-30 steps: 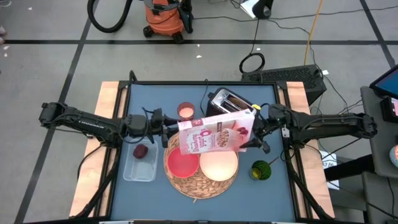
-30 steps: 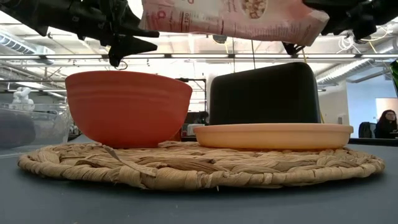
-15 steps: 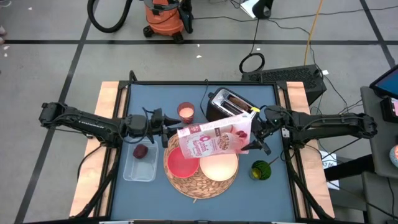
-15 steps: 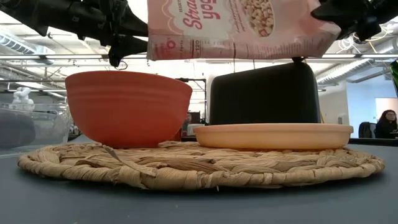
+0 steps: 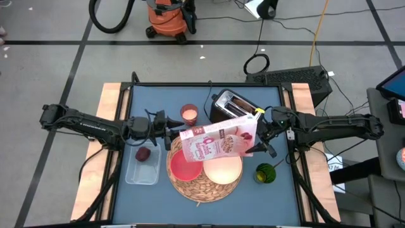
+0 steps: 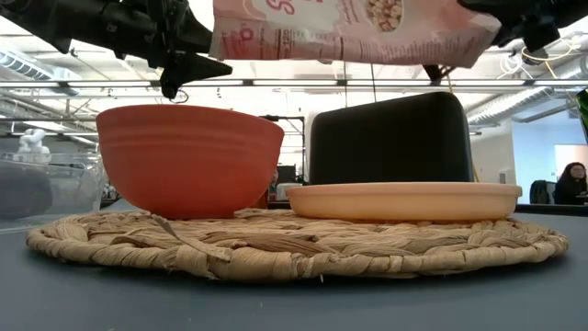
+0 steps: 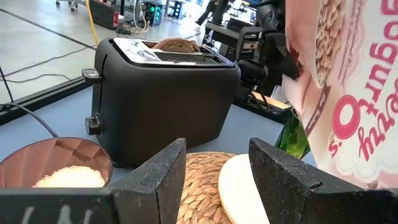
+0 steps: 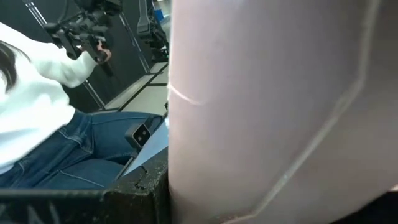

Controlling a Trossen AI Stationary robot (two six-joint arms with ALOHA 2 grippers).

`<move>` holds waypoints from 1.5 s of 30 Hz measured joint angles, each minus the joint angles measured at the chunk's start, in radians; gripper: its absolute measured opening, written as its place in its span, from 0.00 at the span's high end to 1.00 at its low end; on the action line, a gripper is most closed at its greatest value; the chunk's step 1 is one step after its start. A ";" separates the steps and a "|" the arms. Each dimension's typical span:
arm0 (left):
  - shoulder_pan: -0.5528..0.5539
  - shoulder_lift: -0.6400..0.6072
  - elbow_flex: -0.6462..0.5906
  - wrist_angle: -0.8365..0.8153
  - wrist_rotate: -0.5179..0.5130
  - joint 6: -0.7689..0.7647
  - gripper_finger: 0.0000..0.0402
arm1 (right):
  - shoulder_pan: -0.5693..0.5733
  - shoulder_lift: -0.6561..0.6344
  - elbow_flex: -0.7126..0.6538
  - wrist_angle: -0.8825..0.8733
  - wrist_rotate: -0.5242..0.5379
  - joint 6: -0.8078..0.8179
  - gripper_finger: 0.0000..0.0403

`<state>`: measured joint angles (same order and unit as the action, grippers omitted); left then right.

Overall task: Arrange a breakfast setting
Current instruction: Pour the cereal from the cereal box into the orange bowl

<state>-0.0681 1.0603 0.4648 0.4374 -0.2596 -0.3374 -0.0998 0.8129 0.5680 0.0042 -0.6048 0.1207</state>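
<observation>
Your right end effector [image 5: 258, 134] is clamped on one end of a pink cereal pouch [image 5: 218, 139], holding it in the air, tipped sideways, over the middle of the counter [image 5: 145, 95]. The pouch's far end hangs over the small red bowl [image 5: 184, 166], which looks like a pouring position: the low end is aimed so the contents would fall into the bowl rather than onto the mat. In the right wrist view the pouch fills the frame between the fingers, so the grip is firm.

Your left end effector [image 5: 169, 134] sits just beside the pouch's other end, nearer the counter's left edge. Its fingers stand apart with nothing between them in the left wrist view; it seems placed to steady or guide the pouch, not carry it.

The woven straw mat [image 5: 204, 188] lies near the counter's front edge, with the bowl on its left half and the cream plate [image 5: 223, 169] on its right half, close together. The dark red fruit [image 5: 143, 154] rests in a clear tub [image 5: 142, 175] toward the left edge. The toast [image 7: 177, 45] is in the black toaster [image 5: 229, 105] toward the back edge, so plating it remains to be done. No spoon is visible
</observation>
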 joint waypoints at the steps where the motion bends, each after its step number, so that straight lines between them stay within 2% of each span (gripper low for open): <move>1: 0.000 0.000 0.000 0.000 0.000 0.000 0.55 | 0.000 0.000 0.008 -0.003 -0.001 -0.001 0.52; 8: 0.000 0.000 0.000 0.000 0.000 0.000 0.55 | 0.015 0.008 0.044 -0.044 -0.002 -0.002 0.52; 21: 0.000 0.000 0.000 0.000 0.000 0.000 0.55 | 0.063 0.105 0.070 -0.058 0.001 -0.002 0.52; 28: 0.000 0.000 0.000 0.000 0.000 0.000 0.55 | 0.063 0.114 0.184 -0.221 0.007 -0.042 0.52; 31: 0.000 0.000 0.000 0.000 0.000 0.001 0.55 | 0.063 0.130 0.224 -0.274 0.047 -0.080 0.52; 35: 0.000 0.000 0.000 0.000 0.000 0.000 0.55 | 0.063 0.176 0.227 -0.294 0.107 -0.120 0.52; 40: 0.000 0.000 0.000 0.000 0.000 0.001 0.55 | 0.063 0.224 0.226 -0.300 0.105 -0.133 0.52; 45: 0.000 0.000 0.000 0.000 0.000 0.001 0.55 | 0.063 0.207 0.226 -0.258 0.105 -0.125 0.52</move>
<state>-0.0681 1.0599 0.4652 0.4370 -0.2597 -0.3367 -0.0372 1.0203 0.7940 -0.2535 -0.4995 -0.0044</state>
